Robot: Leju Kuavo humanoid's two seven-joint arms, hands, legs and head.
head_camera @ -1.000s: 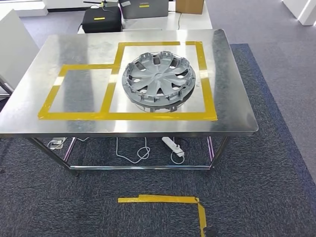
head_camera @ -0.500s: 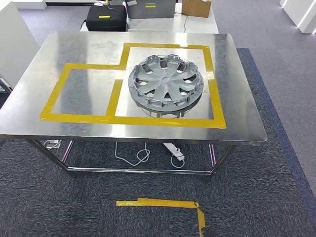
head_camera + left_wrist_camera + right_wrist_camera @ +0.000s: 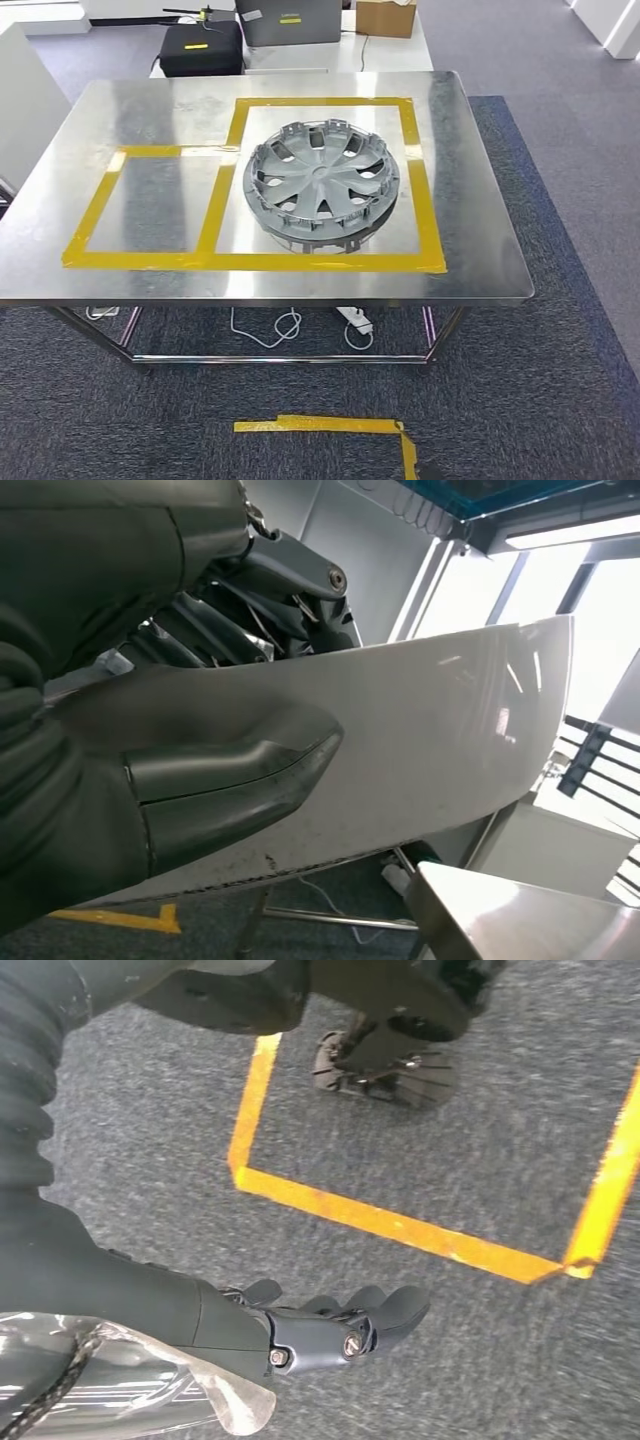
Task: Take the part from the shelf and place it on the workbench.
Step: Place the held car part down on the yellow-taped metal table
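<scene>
Centre of head view: steel workbench [image 3: 483,240], yellow tape outline [image 3: 226,262] marking two squares. A grey hubcap [image 3: 321,185] sits in the larger, right-hand square.

Change vs 1 s ago: the whole frame has slid, and the bench's near edge now sits a bit lower in the pic. The hubcap is in the same taped square w/ the same orientation, so that's camera motion, not the object. Reads as the robot stepping or swaying in front of the bench.

Left wrist view: left hand [image 3: 136,710] is clamped on a glossy white curved panel [image 3: 438,740], thumb [image 3: 226,780] flat on its face, darker fingers behind. Prob. the part from the shelf, though the view is too close to name it better. A bench corner shows lower right of that frame, near the panel's edge but not touching.

Right wrist view: right hand [image 3: 332,1325] hangs over grey carpet and floor tape [image 3: 377,1222], fingers loosely extended, nothing seen in them.

Judgement: carry is still under way and approach is not yet complete. Panel isn't yet over the bench top, so placing is still to come. The smaller left square looks like the likely spot.
</scene>
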